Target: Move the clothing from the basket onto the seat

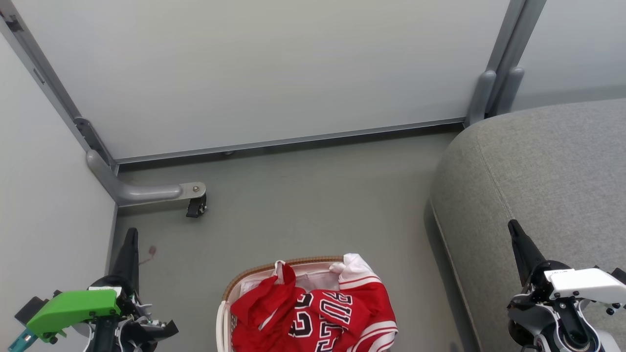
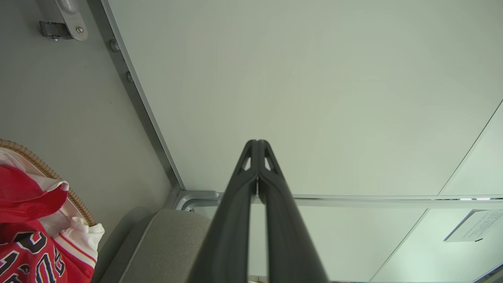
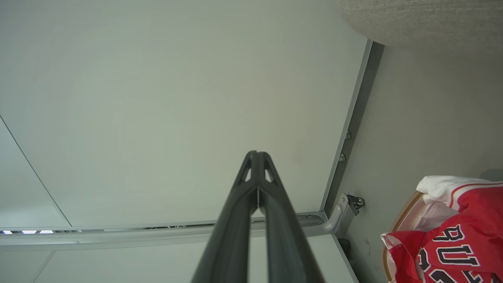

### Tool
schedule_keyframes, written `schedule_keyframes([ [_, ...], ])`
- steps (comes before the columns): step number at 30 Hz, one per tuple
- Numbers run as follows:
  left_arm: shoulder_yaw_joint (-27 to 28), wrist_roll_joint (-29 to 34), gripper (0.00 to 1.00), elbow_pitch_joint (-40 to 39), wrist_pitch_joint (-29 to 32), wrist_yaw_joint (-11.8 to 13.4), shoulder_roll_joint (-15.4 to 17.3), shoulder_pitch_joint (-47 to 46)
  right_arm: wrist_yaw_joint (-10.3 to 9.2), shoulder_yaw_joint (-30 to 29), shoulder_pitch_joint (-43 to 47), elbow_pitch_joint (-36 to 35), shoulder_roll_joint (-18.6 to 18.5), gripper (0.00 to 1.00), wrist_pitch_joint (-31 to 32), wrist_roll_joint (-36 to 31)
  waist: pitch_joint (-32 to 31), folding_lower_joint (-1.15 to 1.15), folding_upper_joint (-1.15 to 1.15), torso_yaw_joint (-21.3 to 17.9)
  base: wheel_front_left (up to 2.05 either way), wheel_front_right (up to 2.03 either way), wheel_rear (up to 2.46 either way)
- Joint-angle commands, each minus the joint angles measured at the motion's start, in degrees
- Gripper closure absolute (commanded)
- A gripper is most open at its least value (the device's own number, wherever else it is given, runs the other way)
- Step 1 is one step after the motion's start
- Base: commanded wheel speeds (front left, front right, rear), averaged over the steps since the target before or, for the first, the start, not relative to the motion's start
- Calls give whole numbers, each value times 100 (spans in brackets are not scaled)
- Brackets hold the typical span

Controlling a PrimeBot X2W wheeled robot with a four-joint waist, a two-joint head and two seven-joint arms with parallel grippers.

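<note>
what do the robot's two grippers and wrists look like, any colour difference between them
Each has two long, tapering black fingers with small triangular cut-outs near the tips. On the left gripper the wrist wears a bright green cover with a teal piece; on the right gripper, a white cover over black-grey hardware.

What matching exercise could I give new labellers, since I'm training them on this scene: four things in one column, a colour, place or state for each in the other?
Things:
1. jersey
2. basket
3. seat
4. left gripper

Descriptions:
A. shut, fingertips together, holding nothing
B. grey, to the robot's right of the basket
C. white with a brown woven rim, standing on the floor
D. red, heaped in the basket

Pairs: 1-D, 2-C, 3-B, 4-A
</note>
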Motion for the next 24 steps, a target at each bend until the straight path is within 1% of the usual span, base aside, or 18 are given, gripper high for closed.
schedule_keyframes([
  [1, 1, -18, 100, -8, 12, -24, 34, -60, -2, -9, -47, -17, -37, 100, 15, 18, 0, 0, 0, 0, 0, 0, 0],
  [24, 1, -18, 100, -8, 12, -24, 34, -61, -2, -9, -47, -16, -37, 100, 15, 18, 0, 0, 0, 0, 0, 0, 0],
])
